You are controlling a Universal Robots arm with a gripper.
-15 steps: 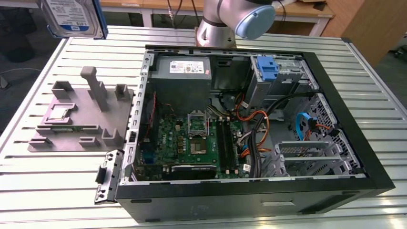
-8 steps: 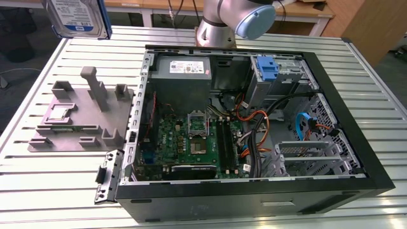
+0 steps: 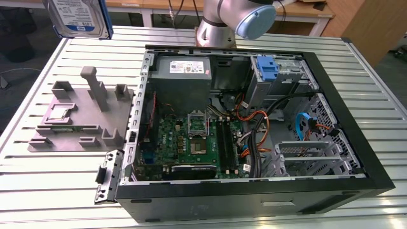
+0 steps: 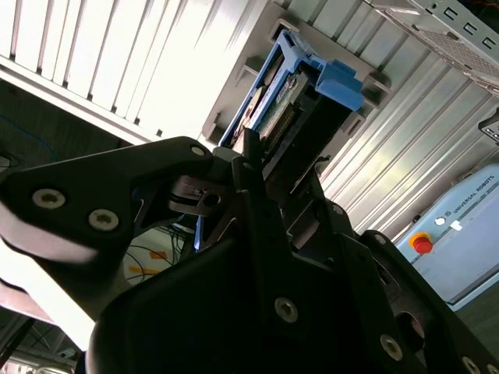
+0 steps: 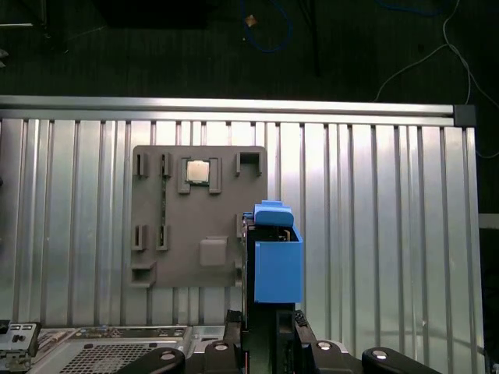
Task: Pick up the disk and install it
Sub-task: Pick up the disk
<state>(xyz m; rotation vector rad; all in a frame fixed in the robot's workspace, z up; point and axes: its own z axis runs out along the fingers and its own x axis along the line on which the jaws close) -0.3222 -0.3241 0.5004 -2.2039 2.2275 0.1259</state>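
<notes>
One tool (image 4: 267, 154) clamps the disk (image 3: 76, 16) above the tabletop (image 3: 51, 191); gripped by its edge, it could slip free.

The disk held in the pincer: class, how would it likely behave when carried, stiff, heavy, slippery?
Probably stiff: the disk is a flat metal slab in a blue frame, with no sag visible. Likely dense for its size. It might slip or pivot, since the pincer grips only one end.
</notes>
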